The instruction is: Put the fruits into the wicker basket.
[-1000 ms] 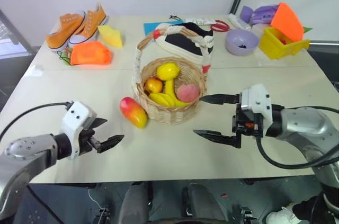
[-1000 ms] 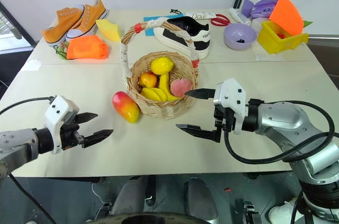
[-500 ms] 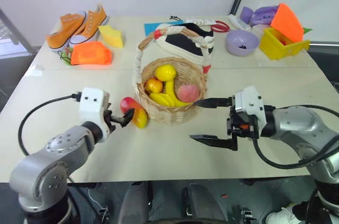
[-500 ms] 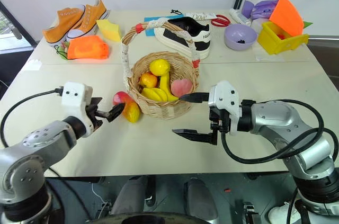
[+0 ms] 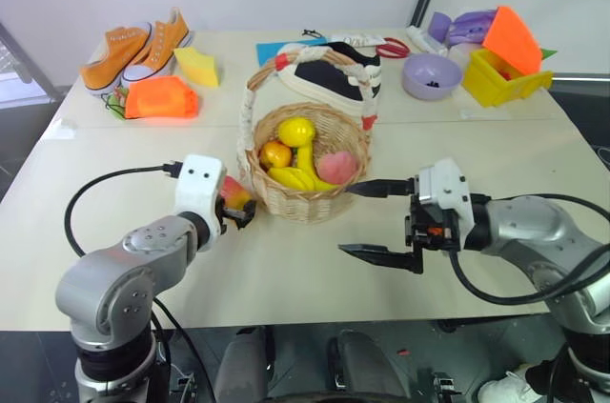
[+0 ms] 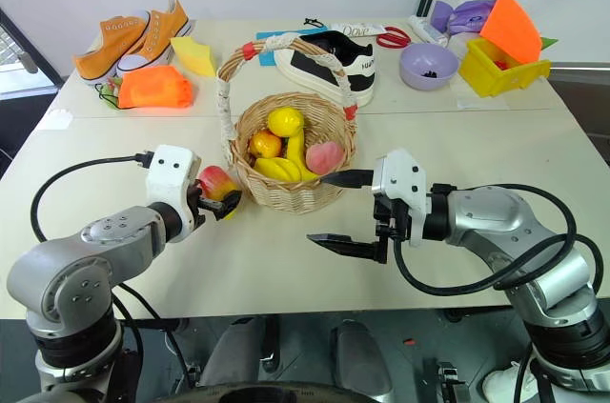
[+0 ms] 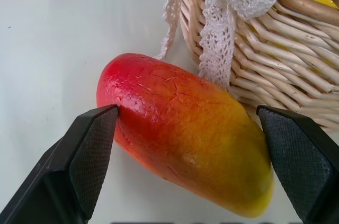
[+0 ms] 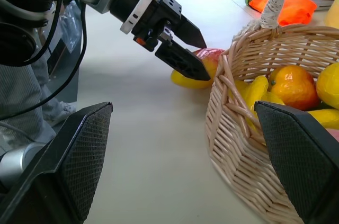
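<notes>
Left hand [image 7: 186,168] spread wide, one finger [image 7: 87,152] at each end of the mango [image 7: 183,155], nothing clenched yet. Straddles the fruit along its length: long axis running finger to finger in the left wrist view, red end touching one pad, yellow end just short of the other. Mango lying on the counter [image 5: 114,184] at left of centre in the head view, just beside the wicker basket [image 5: 305,198], close under its wall. Far nearer to this hand than to the other. Probably needs only a closing of the fingers, then a lift over the rim; end-to-end hold on a rounded fruit likely to slip, a risk.

Right hand [image 5: 367,222] released too, fingers wide apart, hovering right of centre, just beside the basket's other side, holding nothing.

Counted: one mango outside the basket. Inside, one lemon [image 5: 296,130], one small orange-red fruit [image 5: 276,153], one pink peach-like fruit [image 5: 335,168], some yellow banana pieces [image 5: 291,177], number unclear. One basket, one arched handle [image 5: 315,65] wrapped in white cloth. Two hands, both empty.
</notes>
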Robot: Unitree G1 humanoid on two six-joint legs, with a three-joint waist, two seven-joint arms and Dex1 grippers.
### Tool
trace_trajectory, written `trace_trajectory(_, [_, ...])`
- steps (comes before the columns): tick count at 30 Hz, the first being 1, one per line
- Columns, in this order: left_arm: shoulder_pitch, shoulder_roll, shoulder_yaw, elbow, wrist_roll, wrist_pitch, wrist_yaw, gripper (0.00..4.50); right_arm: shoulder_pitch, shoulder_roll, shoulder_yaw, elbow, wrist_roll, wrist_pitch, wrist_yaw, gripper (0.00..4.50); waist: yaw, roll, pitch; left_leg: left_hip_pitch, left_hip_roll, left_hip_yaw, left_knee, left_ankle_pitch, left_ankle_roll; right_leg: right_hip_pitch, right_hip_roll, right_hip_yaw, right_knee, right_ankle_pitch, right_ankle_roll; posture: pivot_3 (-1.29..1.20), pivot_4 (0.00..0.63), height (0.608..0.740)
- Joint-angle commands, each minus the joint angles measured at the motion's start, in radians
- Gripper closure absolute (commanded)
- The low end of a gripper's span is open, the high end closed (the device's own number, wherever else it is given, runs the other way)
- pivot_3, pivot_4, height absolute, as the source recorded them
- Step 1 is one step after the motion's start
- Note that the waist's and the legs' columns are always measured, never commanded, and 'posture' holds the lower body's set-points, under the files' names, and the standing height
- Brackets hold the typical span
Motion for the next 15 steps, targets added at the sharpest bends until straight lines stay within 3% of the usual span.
trace_trajectory(1, [0.018, 0.038, 0.040, 0.030, 0.056, 0.025, -0.004, 0.04, -0.008, 0.003, -0.023, -0.031, -0.001, -0.019, -0.008, 0.00, 0.000, 0.000, 0.000, 0.000, 0.000, 0.000, 0.000, 0.000, 0.000, 0.000, 0.000, 0.000, 0.000, 0.000, 0.000, 0.00, 0.150, 0.733])
trace_trajectory(12, [0.115, 0.200, 0.108, -0.015, 0.015, 0.024, -0.159, 0.04, -0.026, 0.005, -0.007, -0.012, -0.008, -0.026, 0.005, 0.00, 0.005, -0.001, 0.000, -0.002, 0.000, 0.000, -0.001, 0.000, 0.000, -0.002, -0.002, 0.000, -0.001, 0.000, -0.001, 0.00, 0.150, 0.733])
trace_trajectory(15, [0.112, 0.203, 0.119, -0.003, 0.031, 0.018, -0.175, 0.04, -0.034, 0.010, 0.001, -0.007, -0.012, -0.026, 0.009, 0.00, 0.005, -0.001, 0.000, -0.002, 0.000, 0.000, -0.001, 0.000, 0.000, -0.001, -0.003, 0.000, -0.002, -0.001, -0.001, 0.00, 0.150, 0.733])
